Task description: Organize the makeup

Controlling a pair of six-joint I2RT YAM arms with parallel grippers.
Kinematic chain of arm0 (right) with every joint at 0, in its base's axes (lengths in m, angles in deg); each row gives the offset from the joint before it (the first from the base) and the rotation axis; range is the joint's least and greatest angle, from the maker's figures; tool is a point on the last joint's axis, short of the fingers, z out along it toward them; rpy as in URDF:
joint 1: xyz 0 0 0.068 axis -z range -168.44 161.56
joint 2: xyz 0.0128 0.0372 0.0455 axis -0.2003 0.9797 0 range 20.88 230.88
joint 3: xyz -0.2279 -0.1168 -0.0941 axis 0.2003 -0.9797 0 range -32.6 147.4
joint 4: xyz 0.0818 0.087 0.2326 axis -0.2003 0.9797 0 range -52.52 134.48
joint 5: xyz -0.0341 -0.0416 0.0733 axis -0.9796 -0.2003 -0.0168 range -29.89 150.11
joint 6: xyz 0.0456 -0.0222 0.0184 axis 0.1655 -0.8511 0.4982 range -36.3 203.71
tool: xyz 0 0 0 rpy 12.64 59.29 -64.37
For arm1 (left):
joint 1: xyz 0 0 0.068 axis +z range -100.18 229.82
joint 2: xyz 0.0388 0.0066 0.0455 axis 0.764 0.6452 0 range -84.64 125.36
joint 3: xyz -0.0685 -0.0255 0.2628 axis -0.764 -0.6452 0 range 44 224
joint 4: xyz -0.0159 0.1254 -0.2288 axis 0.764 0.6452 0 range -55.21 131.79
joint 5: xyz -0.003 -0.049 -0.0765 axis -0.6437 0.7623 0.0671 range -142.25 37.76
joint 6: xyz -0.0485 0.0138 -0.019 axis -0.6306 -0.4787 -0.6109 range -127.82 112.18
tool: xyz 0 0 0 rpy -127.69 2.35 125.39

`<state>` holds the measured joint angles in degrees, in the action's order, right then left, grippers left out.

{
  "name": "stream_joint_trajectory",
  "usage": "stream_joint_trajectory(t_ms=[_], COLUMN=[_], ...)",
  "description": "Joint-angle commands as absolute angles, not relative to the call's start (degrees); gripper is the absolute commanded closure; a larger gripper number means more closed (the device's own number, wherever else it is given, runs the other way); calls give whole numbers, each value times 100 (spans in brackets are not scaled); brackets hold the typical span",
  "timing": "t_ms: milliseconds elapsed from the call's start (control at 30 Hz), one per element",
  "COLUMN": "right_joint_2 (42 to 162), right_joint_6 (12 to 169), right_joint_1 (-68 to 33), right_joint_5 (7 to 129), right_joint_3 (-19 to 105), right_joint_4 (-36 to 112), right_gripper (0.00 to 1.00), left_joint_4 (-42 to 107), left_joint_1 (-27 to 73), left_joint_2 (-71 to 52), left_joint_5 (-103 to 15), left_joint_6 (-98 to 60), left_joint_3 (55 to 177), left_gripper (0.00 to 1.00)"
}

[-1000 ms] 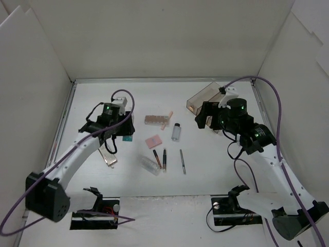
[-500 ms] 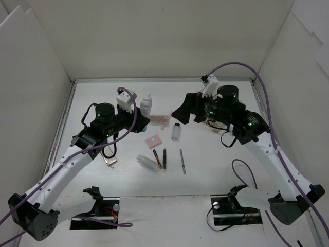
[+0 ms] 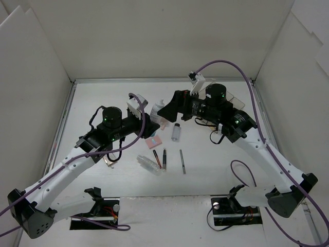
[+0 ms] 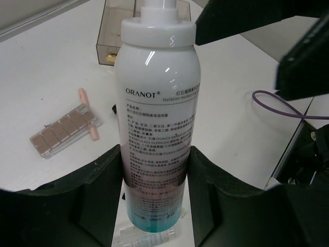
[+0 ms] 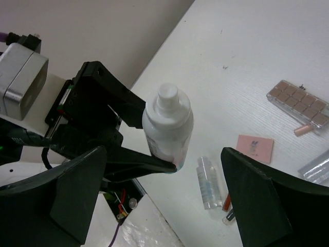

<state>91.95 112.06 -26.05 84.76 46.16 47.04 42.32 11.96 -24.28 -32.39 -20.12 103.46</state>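
Handing over, seemingly: left gripper (image 4: pixel 156 180) clamps a tall white plastic bottle (image 4: pixel 157 103) upright. Right gripper (image 5: pixel 163 154), spread wide, must next close round it.

The tall white plastic bottle with the pink-to-teal base (image 4: pixel 157 113) carries "ORANOT" in dark print across its front. To the right of it a fainter line begins "isolation moisturizing". Below run blocks of Chinese small print with "PUNICA GRANATUM" in brackets among them. The rest is too fine to read.

Top view wide, overhead; wrist views share white bottle (image 4: pixel 157 103).
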Motion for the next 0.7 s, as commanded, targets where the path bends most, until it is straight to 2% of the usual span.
stream_joint_trajectory(t_ms=[0,233,433,533,633,667], right_joint_2=[9303,9585,9629,9559,9462,9453], right_joint_6=[11376,11455,11464,11464,11464,11456], right_joint_1=[-2650,-2729,-2808,-2800,-2800,-2800], right_joint_5=[8402,8446,8393,8367,8323,8305], right_joint_3=[4615,4579,4466,4351,4263,4246], right_joint_4=[4003,3792,3783,3783,3792,3775], right_gripper=[9,11,19,25,35,42], left_joint_4=[3523,3523,3523,3523,3523,3523], left_joint_1=[1080,851,790,790,790,790], left_joint_2=[-2575,-2575,-2610,-2610,-2601,-2584], left_joint_5=[-3203,-3326,-3440,-3511,-3520,-3511], left_joint_6=[-1881,-1784,-1714,-1696,-1688,-1688], left_joint_3=[10754,10780,10816,10798,10798,10798], left_gripper=[100,100,100,100,100,100])
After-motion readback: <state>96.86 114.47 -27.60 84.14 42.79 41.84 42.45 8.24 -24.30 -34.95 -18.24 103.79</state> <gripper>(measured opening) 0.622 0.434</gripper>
